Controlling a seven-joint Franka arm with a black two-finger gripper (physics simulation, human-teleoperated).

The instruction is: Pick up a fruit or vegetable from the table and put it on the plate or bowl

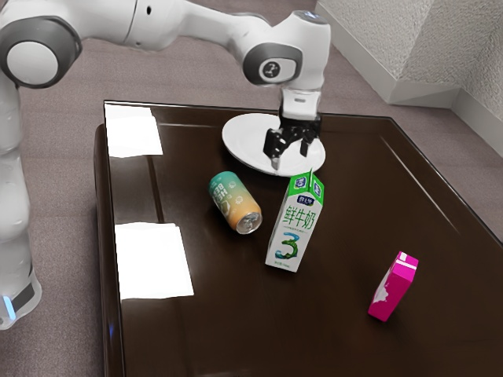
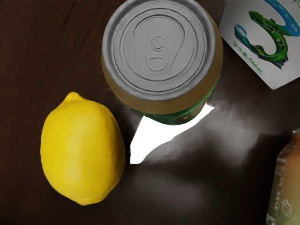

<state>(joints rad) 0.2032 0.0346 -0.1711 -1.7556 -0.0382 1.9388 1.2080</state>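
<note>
Exterior view: the gripper [image 1: 292, 155] hangs in front of the white plate [image 1: 244, 141] near the table's [image 1: 196, 314] far edge, fingers spread with nothing between them. A can [image 1: 234, 203] lies on its side mid-table, a milk carton [image 1: 297, 224] upright just beside it, and a pink carton [image 1: 393, 287] stands toward the exterior view's right edge.

Wrist view: a lemon [image 2: 82, 152] rests on the dark table beside the can [image 2: 161, 56], with the milk carton [image 2: 262, 40] near.

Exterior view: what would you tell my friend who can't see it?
A white robot arm holds its open black gripper in front of a white plate on a dark table. Nearer the camera are a can on its side, an upright milk carton and a pink carton.
</note>
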